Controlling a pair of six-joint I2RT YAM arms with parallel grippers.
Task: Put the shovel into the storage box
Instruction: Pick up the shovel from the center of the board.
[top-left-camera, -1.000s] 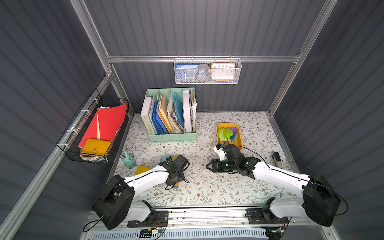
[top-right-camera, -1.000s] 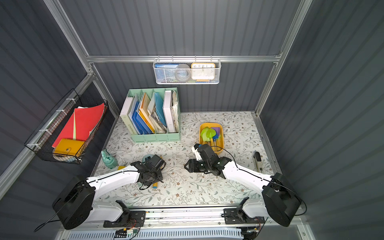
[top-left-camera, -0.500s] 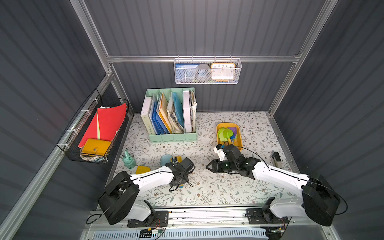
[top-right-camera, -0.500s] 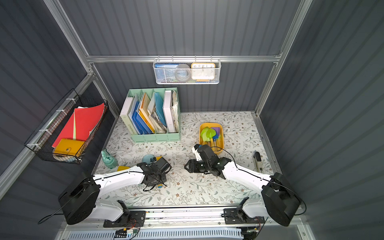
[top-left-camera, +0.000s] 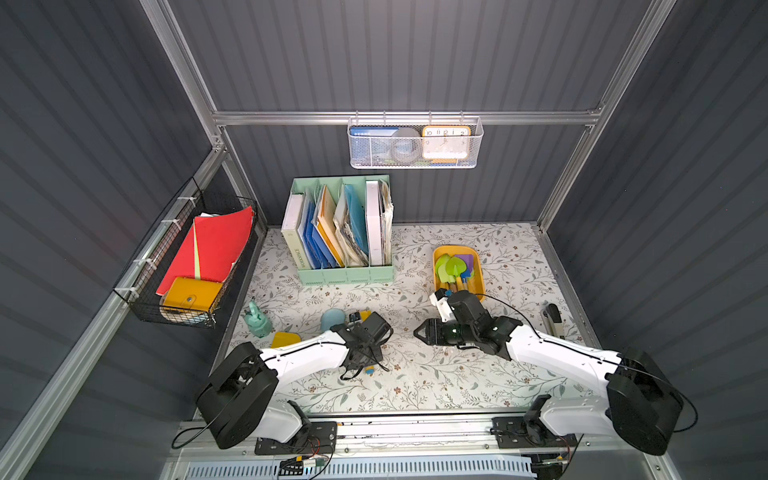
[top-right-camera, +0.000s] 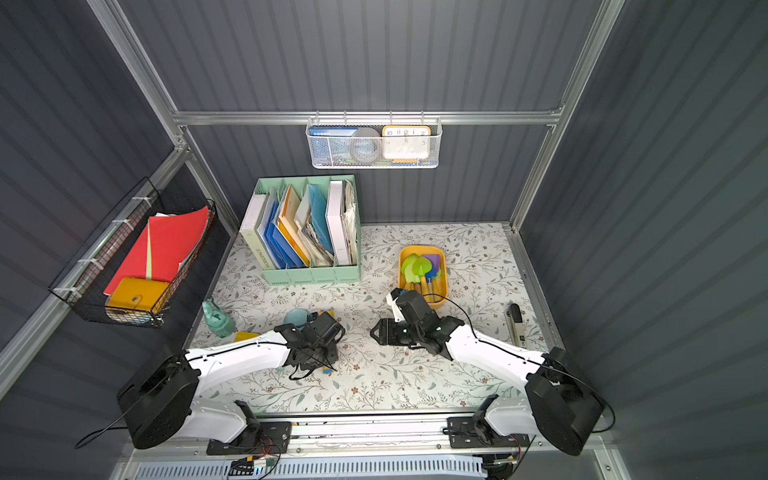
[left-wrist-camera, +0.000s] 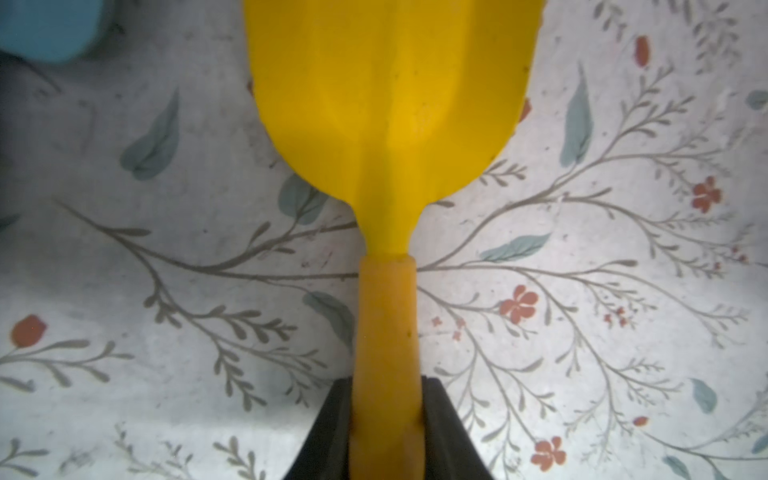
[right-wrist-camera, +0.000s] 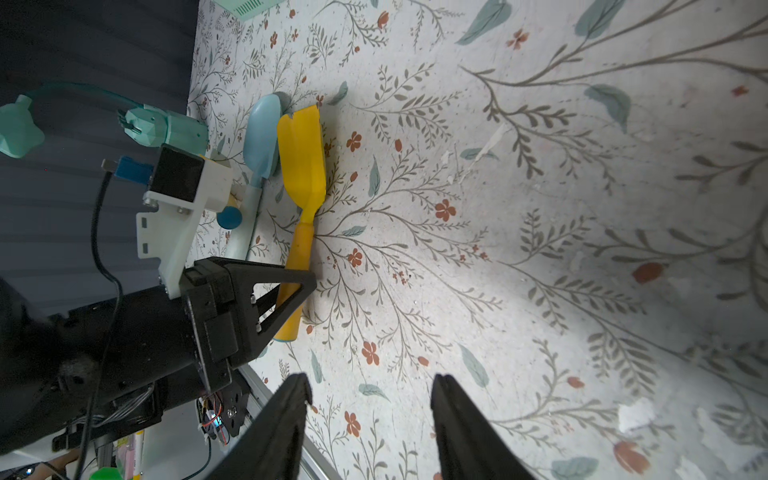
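file holder (top-left-camera: 347, 275): mint green, stuffed with folders (top-left-camera: 328, 232), back edge of the worktop (top-left-camera: 415, 374)
watering can (top-left-camera: 257, 321): teal, left edge
mesh basket (top-left-camera: 361, 154): up on the back wall, clock (top-left-camera: 445, 143) inside

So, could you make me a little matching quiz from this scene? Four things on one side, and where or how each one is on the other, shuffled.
Things:
1. yellow shovel
2. clock
3. red folders
4. right gripper

Places or states:
A. in the black wire basket on the side wall
B. open, holding nothing
C. handle clamped in the left gripper
D. in the white mesh basket on the back wall

Pairs: 1-C, 2-D, 3-A, 4-B.
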